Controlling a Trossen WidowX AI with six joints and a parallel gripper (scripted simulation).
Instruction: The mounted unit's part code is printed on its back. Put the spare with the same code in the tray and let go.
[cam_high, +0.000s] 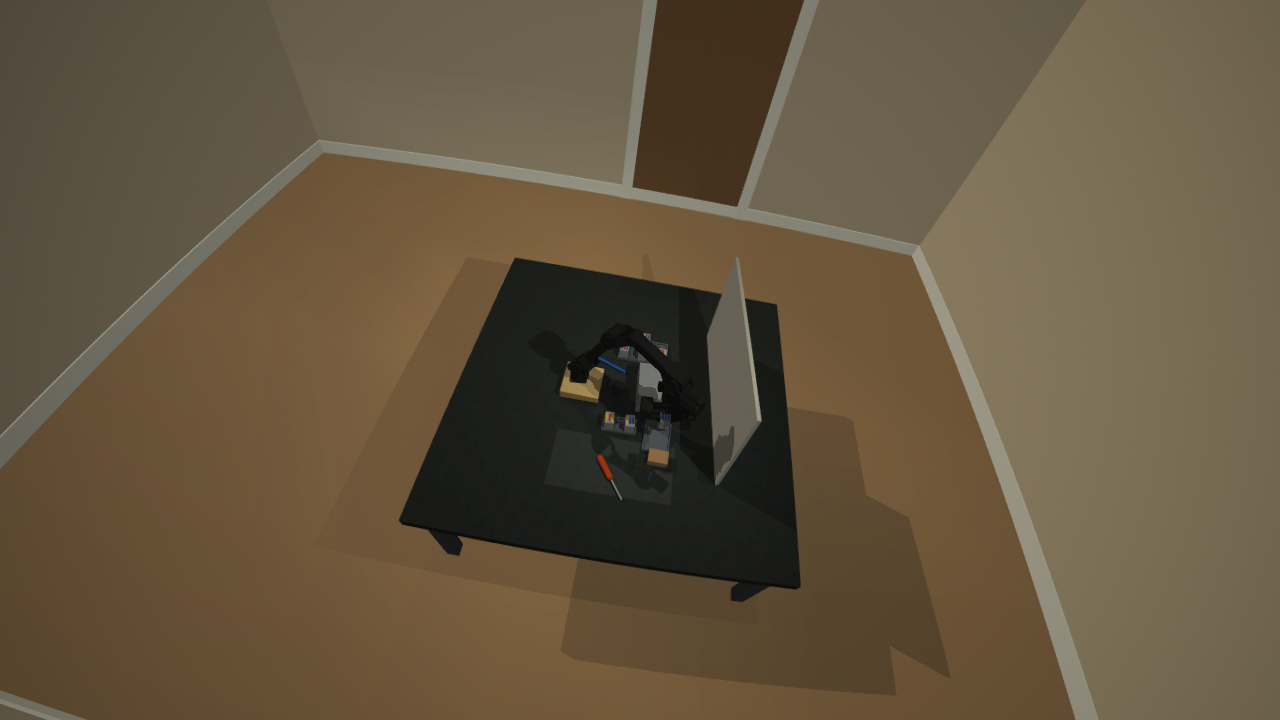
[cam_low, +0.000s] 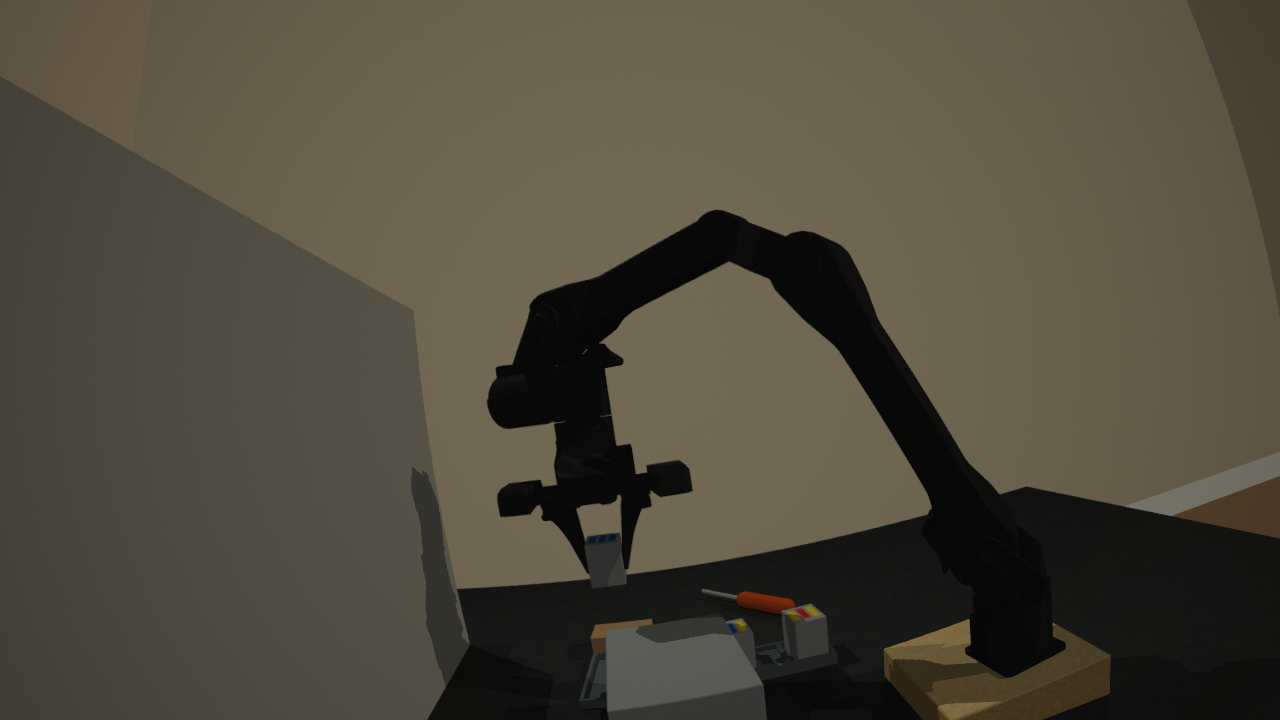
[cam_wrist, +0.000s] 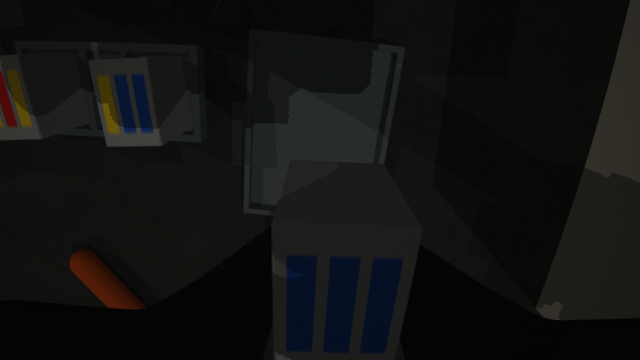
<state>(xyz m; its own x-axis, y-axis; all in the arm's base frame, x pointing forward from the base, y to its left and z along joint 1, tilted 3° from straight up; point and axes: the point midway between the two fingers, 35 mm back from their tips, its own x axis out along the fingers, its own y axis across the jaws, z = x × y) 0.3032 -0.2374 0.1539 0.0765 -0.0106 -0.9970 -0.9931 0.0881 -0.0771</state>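
Observation:
My gripper (cam_high: 665, 415) (cam_low: 607, 565) (cam_wrist: 333, 237) is shut on a grey spare with three blue bars (cam_low: 605, 573) (cam_wrist: 345, 305). The spare hangs above the table, and in the wrist view it covers the near end of the grey tray (cam_high: 657, 437) (cam_wrist: 247, 172). A pale grey box (cam_low: 684, 667) (cam_high: 648, 377), perhaps the mounted unit, stands beside the tray; no code shows on its visible faces. A spare with yellow, blue and blue bars (cam_wrist: 131, 102) (cam_low: 742, 637) and one with yellow, red and yellow bars (cam_wrist: 16, 100) (cam_low: 807, 634) stand in a low rack (cam_wrist: 199, 131).
An upright grey panel (cam_high: 735, 376) (cam_low: 223, 358) stands close beyond the gripper. A tan block (cam_high: 657, 457) (cam_low: 619, 627) is at the tray's far end. An orange screwdriver (cam_high: 605, 468) (cam_low: 764, 601) (cam_wrist: 102, 282) lies nearby. Several spares stand in another rack past the box, near a blue rod (cam_high: 612, 364).

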